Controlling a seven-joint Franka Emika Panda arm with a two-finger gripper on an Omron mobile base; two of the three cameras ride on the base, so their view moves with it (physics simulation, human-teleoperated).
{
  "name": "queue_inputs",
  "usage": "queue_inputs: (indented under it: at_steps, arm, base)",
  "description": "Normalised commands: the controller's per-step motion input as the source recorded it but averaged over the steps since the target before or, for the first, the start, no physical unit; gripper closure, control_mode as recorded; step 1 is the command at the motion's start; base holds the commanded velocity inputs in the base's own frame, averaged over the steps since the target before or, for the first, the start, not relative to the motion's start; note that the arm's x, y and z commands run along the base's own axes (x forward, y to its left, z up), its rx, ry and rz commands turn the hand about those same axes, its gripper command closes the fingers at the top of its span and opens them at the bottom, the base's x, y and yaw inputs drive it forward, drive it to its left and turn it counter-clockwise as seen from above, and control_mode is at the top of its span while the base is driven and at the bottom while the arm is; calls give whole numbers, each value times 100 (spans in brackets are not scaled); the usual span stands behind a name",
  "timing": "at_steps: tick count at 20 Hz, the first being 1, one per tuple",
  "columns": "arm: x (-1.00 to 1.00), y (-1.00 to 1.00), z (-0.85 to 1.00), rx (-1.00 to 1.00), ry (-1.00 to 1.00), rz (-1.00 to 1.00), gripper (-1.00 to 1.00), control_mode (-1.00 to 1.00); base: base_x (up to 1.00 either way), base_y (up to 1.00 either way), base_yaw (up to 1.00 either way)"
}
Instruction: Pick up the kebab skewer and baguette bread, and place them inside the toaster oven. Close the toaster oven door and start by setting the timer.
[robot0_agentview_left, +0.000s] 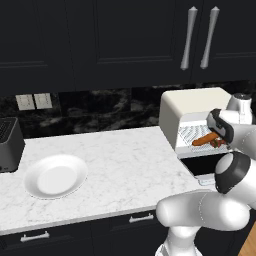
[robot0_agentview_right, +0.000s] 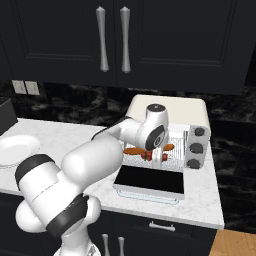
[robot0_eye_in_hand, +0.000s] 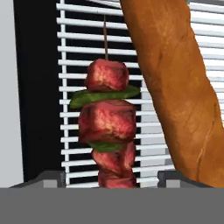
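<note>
Fingers (robot0_eye_in_hand: 111, 179) spread apart astride kebab skewer (robot0_eye_in_hand: 109, 127) lying on toaster oven (robot0_agentview_left: 192, 107) rack just beside stiff baguette bread (robot0_eye_in_hand: 175, 87); light, slippery, best pinched mid-stick.

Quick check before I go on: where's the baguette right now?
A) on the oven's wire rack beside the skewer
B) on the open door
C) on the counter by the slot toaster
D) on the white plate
A: the baguette lies on the wire rack of the toaster oven, right beside the skewer.
</note>
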Motion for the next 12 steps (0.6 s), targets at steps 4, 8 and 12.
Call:
queue_inputs:
  at_steps: [4,8,12]
  arm:
    - [0,-3,25,2,0,0,-100,-100]
    - [-34,-15,79,2,-2,-4,-100,-100]
    - [-86,-12,37,8,2,-24,-100,-100]
  base:
    - [0,0,0]
    - [0,0,0]
    - [0,0,0]
